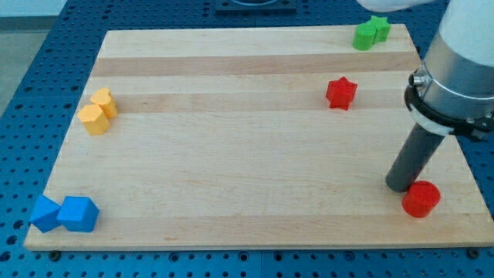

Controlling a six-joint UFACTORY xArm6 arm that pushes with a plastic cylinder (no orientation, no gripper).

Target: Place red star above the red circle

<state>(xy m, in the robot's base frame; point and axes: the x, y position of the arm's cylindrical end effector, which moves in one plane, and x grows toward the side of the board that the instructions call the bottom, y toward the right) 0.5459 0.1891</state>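
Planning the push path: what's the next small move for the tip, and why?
Probably slide my tip toward the view's top, then around to the left of the red star. The tip now sits right beside the red circle, while the star lies up and left of it, so it needs pushing rightward.

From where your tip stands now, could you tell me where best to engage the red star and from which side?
No gripping is possible, only pushing. The red star already sits toward the view's top from the red circle, but left of it. My tip stands just left of the circle. I'd probably contact the star's left points and push rightward until it's above the circle.
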